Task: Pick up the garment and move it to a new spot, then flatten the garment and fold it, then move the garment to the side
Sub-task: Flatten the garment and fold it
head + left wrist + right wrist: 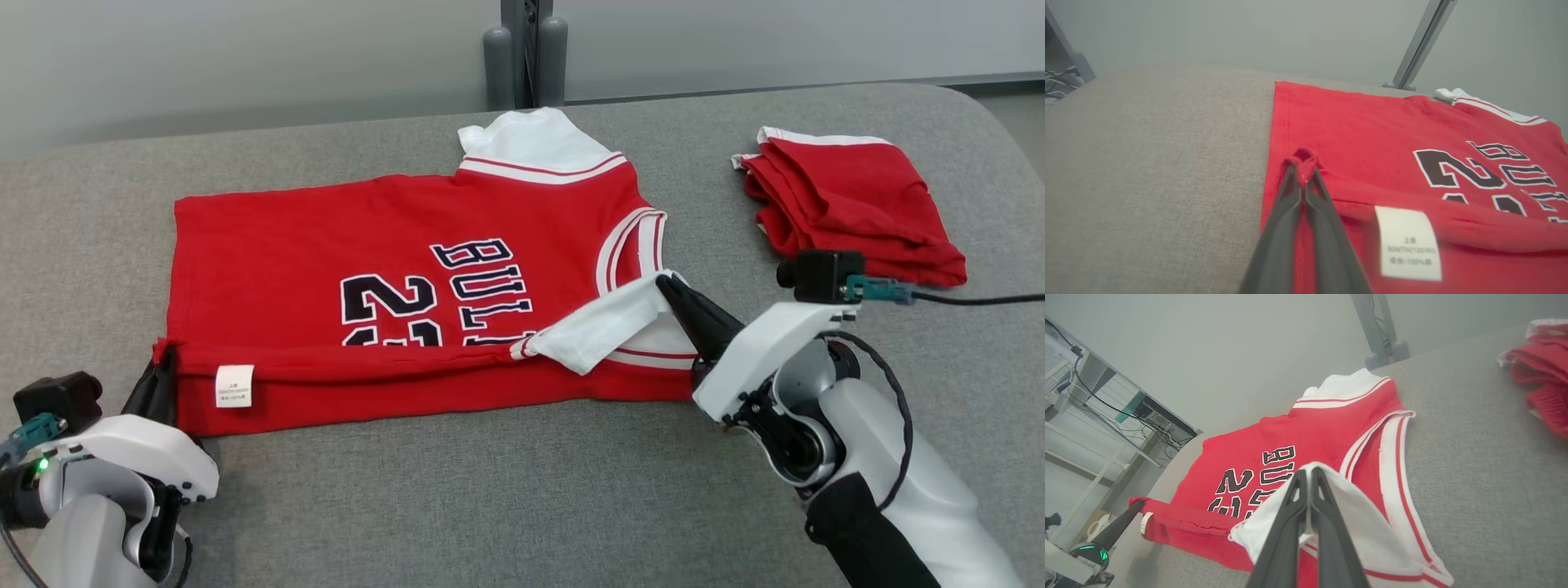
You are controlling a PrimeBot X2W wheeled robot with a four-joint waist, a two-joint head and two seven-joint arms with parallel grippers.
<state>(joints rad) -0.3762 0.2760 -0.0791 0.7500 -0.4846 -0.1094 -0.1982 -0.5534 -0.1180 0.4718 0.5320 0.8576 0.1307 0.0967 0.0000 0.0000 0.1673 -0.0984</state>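
Fold grip: your left gripper [163, 357] clamps the hem corner [1305, 157] of the garment [326, 245], right gripper [665, 285] its white sleeve [600, 328], near edge raised for folding.

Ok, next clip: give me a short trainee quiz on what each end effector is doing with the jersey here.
1. True or false: the left end effector is shut on a hem corner of the red jersey.
2. What does the right end effector pinch? A) the white sleeve B) a towel C) a sock
3. Fill in: the folded red garment lies to the robot's ____ of the jersey.

Key: 1 true; 2 A; 3 right.
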